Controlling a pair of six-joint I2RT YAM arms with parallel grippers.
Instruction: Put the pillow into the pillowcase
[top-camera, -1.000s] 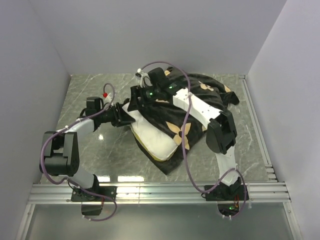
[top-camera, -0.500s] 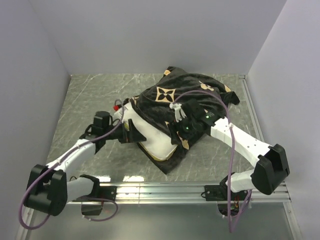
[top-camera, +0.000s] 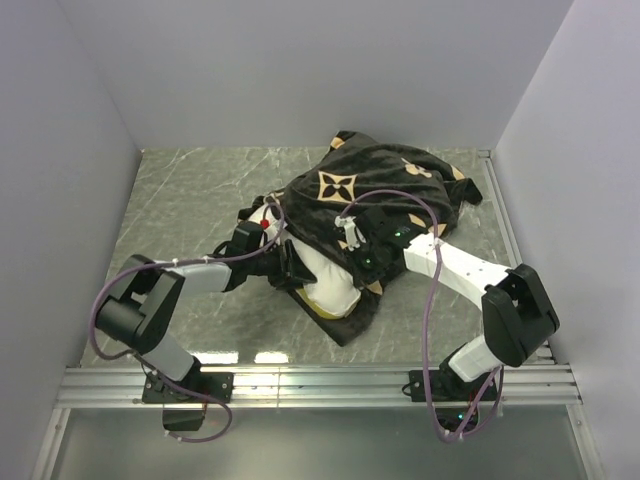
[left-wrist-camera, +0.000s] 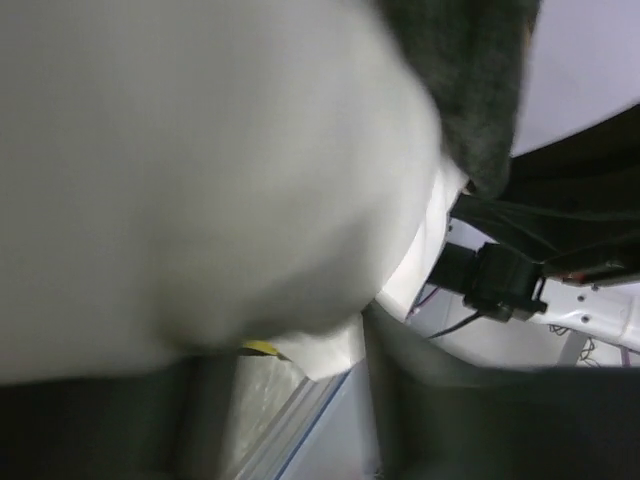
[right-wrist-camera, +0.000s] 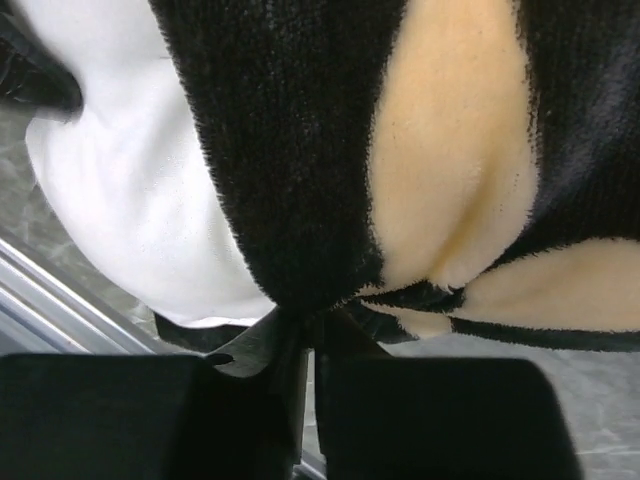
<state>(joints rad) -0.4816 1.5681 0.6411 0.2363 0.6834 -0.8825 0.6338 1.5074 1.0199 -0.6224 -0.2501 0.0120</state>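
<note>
The black pillowcase with tan motifs lies bunched on the table, covering the far part of the white pillow. The pillow's near end sticks out toward the rail. My right gripper is shut on the pillowcase's open edge, and the right wrist view shows black pile pinched between the jaws beside the white pillow. My left gripper is pressed into the pillow's left side. In the left wrist view the blurred pillow fills the frame over the part-closed jaws, with its yellow edge just visible.
The grey marble table is boxed in by pale walls on three sides. A metal rail runs along the near edge by the arm bases. The right arm's cable loops above the table. The right arm shows in the left wrist view.
The right gripper has closed on the pillowcase edge and its arm has drawn in. The left gripper opened wide, moved right into the pillow, then narrowed on it.
</note>
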